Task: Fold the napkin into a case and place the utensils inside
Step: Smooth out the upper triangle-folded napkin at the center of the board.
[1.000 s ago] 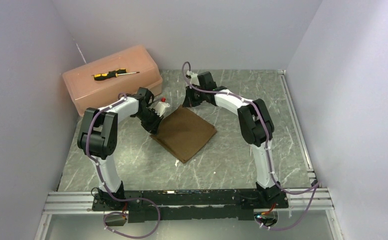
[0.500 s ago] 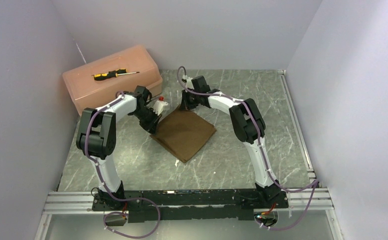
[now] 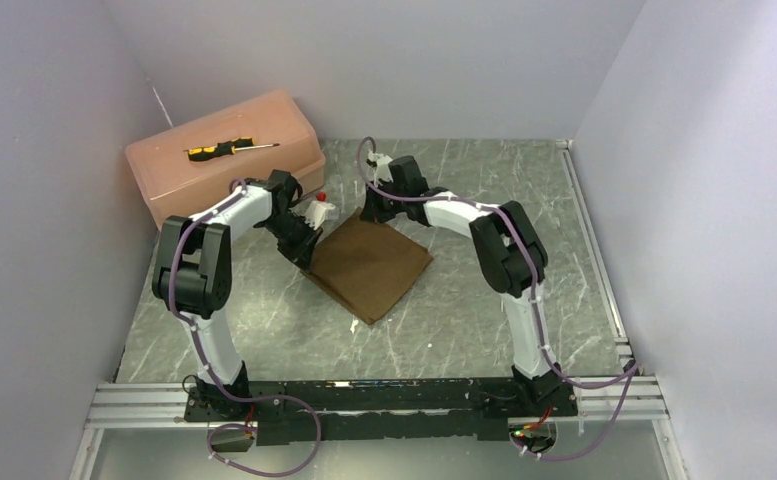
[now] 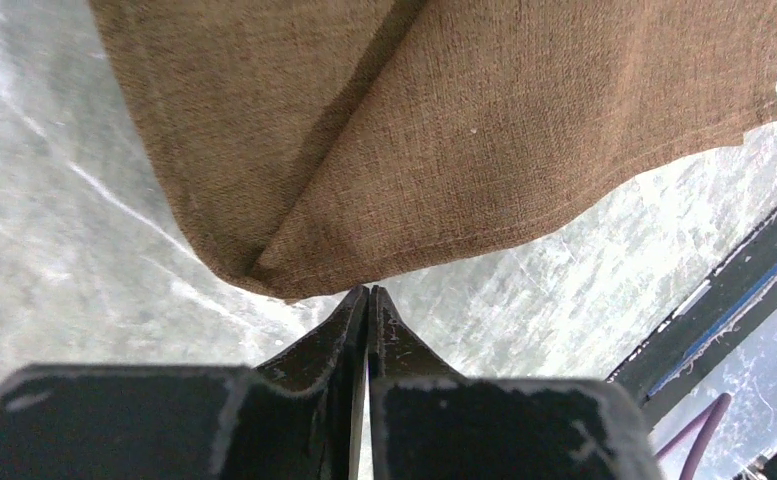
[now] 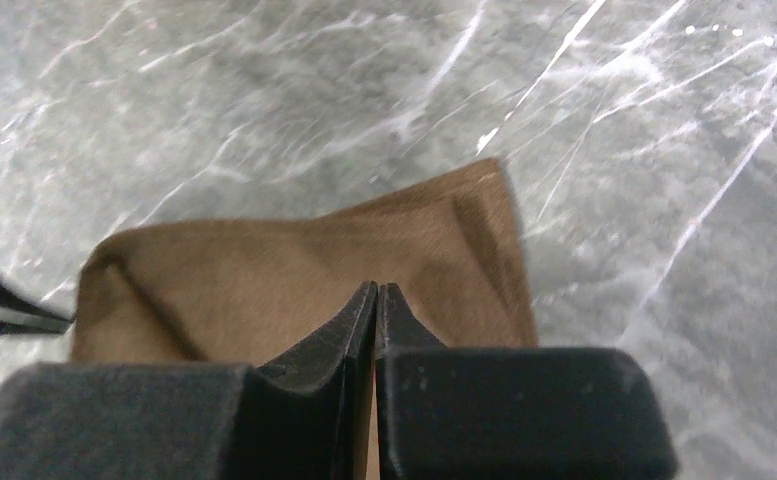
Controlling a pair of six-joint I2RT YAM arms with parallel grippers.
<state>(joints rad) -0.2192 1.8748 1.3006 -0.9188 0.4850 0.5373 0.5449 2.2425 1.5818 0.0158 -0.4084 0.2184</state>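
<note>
I saw the closed pink plastic box (image 3: 226, 152) carrying a yellow-and-black-handled screwdriver (image 3: 226, 149); the dark brown folded cloth napkin (image 3: 369, 264) lay flat on the tabletop (image 3: 484, 330). Left end effector (image 4: 367, 300) and right end effector (image 5: 376, 297) were both closed, holding nothing.

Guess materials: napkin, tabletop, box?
Napkin: coarse matte woven cloth, weave visible, likely linen or burlap-like. Tabletop: grey, white-veined, glossy; marble look, possibly laminate. Box: pink, translucent, smooth; probably plastic.

Both arms reach forward, left tool (image 4: 367, 300) and right tool (image 5: 376, 295) closed
</note>
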